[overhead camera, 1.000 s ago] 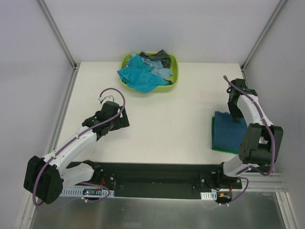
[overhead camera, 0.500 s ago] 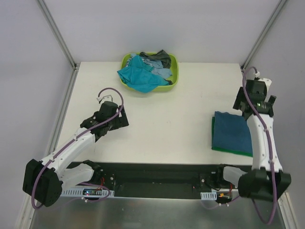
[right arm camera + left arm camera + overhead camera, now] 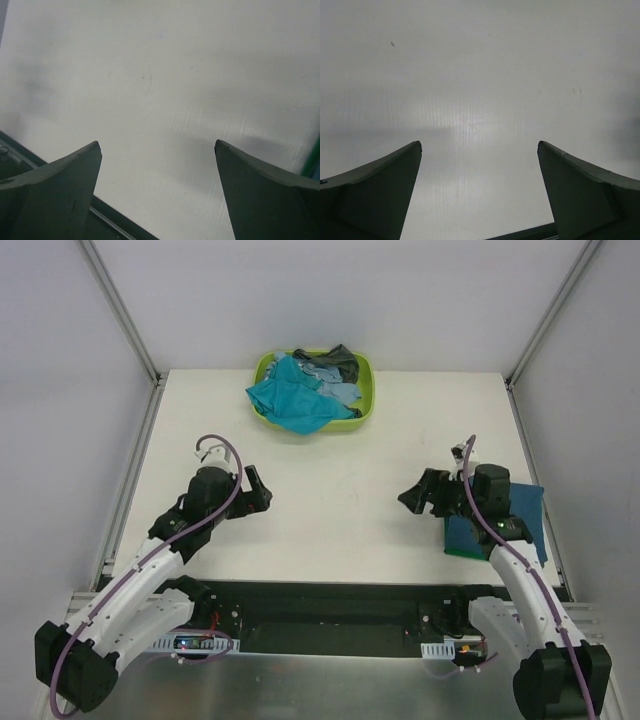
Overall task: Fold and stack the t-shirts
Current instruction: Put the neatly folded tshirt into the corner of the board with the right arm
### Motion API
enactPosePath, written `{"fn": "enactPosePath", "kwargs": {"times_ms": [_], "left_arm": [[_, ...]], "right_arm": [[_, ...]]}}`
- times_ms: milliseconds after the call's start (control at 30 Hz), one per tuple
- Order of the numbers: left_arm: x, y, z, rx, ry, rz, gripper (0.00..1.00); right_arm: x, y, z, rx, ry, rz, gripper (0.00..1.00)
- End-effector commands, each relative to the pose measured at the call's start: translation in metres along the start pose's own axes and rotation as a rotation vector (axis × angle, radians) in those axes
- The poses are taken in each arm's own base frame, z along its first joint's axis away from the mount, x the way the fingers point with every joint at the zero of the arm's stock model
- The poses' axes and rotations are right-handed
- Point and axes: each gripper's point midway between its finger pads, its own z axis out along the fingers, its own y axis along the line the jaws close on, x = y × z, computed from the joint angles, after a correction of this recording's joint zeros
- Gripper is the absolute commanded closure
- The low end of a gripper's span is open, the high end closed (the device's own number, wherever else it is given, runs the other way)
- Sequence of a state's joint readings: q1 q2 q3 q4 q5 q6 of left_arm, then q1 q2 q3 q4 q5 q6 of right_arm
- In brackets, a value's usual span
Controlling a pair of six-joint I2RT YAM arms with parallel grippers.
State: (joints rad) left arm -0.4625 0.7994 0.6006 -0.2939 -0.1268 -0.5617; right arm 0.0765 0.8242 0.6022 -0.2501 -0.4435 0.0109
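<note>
Looking from above, only the top view shows the folded dark blue cloth t-shirt (image 3: 530,515) lying on a bright green cloth t-shirt (image 3: 460,552) at the white table's (image 3: 350,460) right side. It also shows crumpled teal (image 3: 290,400), light blue (image 3: 335,388) and dark grey (image 3: 340,358) t-shirts heaped in the lime-green plastic basket (image 3: 366,390). Each wrist view shows tabletop framed by its own fingers, the left gripper (image 3: 480,145) and right gripper (image 3: 157,144) both spread wide, holding nothing.

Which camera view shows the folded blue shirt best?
The top external view: the folded blue shirt lies there on a green one, partly covered by the right arm. The right wrist view catches only a thin green and blue strip at its right edge. The left wrist view shows none of it.
</note>
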Motion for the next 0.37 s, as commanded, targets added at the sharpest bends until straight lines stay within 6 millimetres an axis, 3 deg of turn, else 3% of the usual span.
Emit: {"fn": "enactPosePath", "kwargs": {"times_ms": [0,233,333], "left_arm": [[-0.009,-0.016,-0.004,0.108,-0.047,0.015,0.01],[-0.002,-0.012,-0.008,0.114,-0.061,-0.03,0.01],[-0.003,-0.013,-0.01,0.12,-0.07,-0.045,0.01]], "right_arm": [[-0.014,0.042,0.004,-0.216,-0.1,-0.015,0.04],[-0.004,0.034,0.003,-0.218,-0.168,-0.096,0.04],[-0.01,0.027,-0.001,-0.16,-0.204,-0.063,0.04]]}}
